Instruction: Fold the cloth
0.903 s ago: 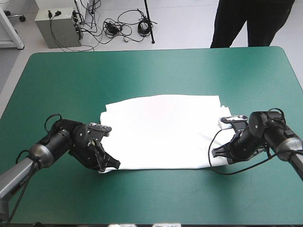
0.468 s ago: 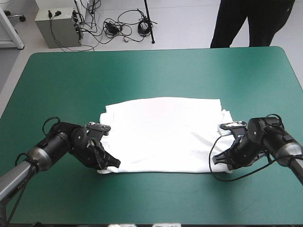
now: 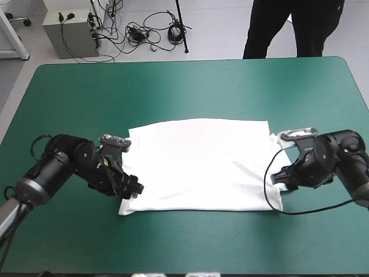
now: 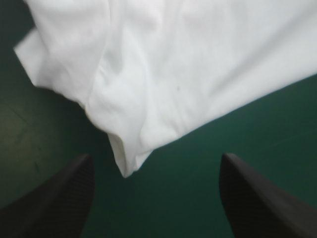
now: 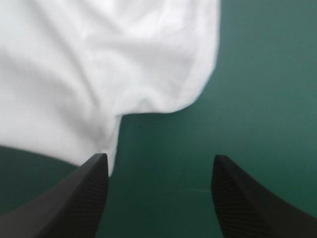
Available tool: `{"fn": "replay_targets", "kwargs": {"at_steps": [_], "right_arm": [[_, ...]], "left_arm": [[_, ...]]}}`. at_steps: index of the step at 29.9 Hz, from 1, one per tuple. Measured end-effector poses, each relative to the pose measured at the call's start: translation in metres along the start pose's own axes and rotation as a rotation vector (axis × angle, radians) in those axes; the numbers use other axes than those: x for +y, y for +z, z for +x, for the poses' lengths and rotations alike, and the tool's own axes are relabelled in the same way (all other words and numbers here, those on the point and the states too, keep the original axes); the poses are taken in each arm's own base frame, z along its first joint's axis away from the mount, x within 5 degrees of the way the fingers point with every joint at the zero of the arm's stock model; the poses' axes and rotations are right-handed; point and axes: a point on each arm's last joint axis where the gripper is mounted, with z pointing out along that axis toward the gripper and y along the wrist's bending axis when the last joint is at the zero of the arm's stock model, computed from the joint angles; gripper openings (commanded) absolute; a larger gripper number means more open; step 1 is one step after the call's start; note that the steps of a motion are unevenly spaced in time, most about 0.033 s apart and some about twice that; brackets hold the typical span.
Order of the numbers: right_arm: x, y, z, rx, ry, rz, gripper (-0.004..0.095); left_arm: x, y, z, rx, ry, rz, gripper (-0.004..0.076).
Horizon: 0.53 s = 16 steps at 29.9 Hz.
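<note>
Left wrist view shows left gripper (image 4: 154,157) released, right gripper (image 5: 159,156) likewise; we judge the limp T-shirt (image 3: 199,164) best pinched at corners.

The T-shirt (image 4: 198,59) runs off both wrist views' edges

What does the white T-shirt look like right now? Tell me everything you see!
The T-shirt is white, soft-looking cloth, lying flat on the teal-green cover near the table's middle, as a wide folded rectangle with a few gentle wrinkles. Layers peek out at its two side edges. Its near corners lie just ahead of the open left gripper and open right gripper, one at each side. Neither one is holding it.
</note>
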Motion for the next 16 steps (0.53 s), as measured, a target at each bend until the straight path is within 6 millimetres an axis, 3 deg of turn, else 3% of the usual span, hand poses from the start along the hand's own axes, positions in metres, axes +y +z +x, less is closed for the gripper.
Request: {"fn": "replay_targets", "kwargs": {"at_steps": [3,7,11,16], "right_arm": [[-0.012,-0.035,-0.008,-0.128,0.038,0.115,0.0585],[-0.023,-0.057,-0.014,-0.231,0.085,0.227,0.0582],[-0.027,-0.053,-0.022,-0.264,0.127,0.218,0.0582],[-0.037,-0.019,-0.041,-0.18,0.166,0.168,0.0582]], "left_arm": [[-0.007,-0.049,-0.011,-0.166,0.023,-0.009,0.052],[-0.011,-0.098,-0.019,-0.33,0.051,-0.041,0.052],[-0.014,-0.126,-0.024,-0.422,0.066,-0.054,0.052],[-0.015,-0.131,-0.023,-0.422,0.067,-0.054,0.052]]}}
